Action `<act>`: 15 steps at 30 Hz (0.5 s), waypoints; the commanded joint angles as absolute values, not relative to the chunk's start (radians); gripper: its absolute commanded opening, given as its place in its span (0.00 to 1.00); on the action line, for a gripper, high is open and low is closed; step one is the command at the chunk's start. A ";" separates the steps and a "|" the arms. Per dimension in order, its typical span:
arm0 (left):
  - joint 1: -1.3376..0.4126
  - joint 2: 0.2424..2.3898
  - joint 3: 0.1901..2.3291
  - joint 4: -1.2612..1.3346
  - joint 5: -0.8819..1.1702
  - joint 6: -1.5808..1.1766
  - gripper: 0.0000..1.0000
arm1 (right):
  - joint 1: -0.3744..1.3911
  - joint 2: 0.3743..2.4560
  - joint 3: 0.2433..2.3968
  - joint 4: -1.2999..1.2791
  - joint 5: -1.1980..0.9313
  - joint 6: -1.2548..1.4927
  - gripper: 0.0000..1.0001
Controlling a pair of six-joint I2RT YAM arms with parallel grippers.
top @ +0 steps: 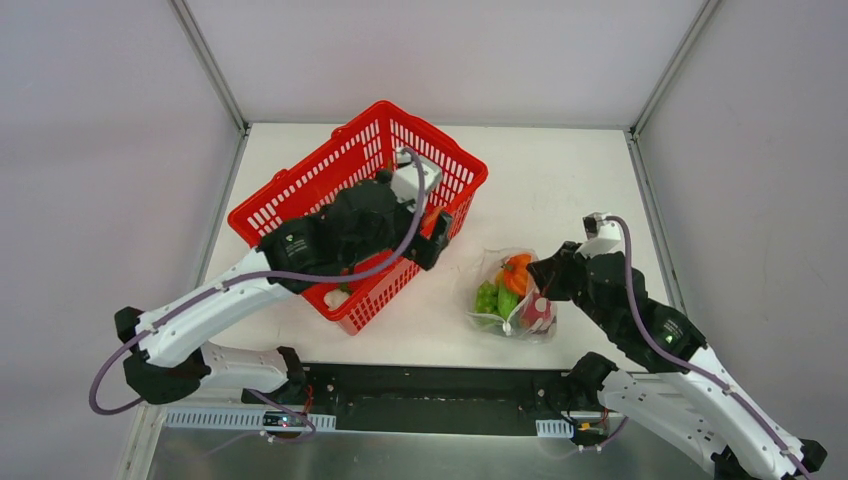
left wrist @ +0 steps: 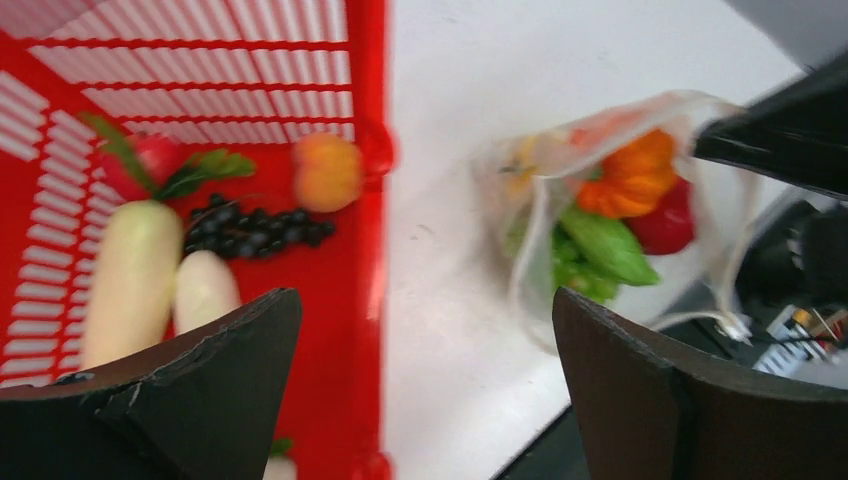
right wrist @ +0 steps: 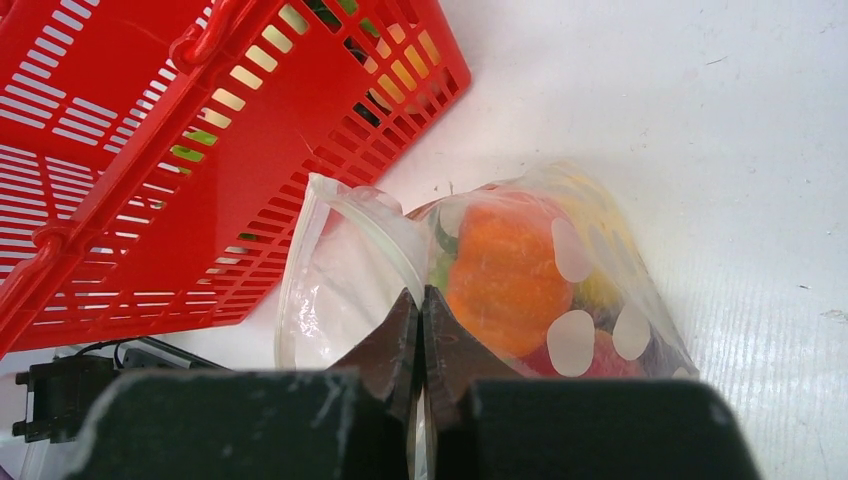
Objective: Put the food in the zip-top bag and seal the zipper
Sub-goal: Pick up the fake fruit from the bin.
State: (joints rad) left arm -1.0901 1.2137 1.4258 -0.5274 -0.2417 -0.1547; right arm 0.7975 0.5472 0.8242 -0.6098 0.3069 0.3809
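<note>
Left tool (left wrist: 425, 305) — fingers wide apart, empty, above red basket (top: 300, 180) rim. Right tool (right wrist: 421, 315) pinched together on zip-top bag (right wrist: 340, 265) edge; bag lies on bench (top: 560, 180), right of centre — orange, green, red food (right wrist: 500, 285) inside.

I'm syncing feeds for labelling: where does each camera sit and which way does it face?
Top external: high behind the robot, looking down at the table; shows the left arm, left gripper over the red basket, the right arm, right gripper at the zip-top bag.
Left wrist: on the left arm, looking down between its open fingers at basket and bag.
Right wrist: low, looking past its shut fingers, pinching the bag, toward the basket.
All share basket and bag.
</note>
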 commanded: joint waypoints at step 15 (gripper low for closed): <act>-0.577 1.334 1.279 -0.490 -0.085 -0.274 0.98 | 0.802 0.506 0.822 -0.517 0.341 0.406 0.00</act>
State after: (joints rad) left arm -0.5812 1.2522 1.2675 -0.5354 -0.1463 -0.2146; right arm 0.7975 0.5110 0.8112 -0.5911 0.3134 0.3882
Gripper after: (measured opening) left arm 0.989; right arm 0.009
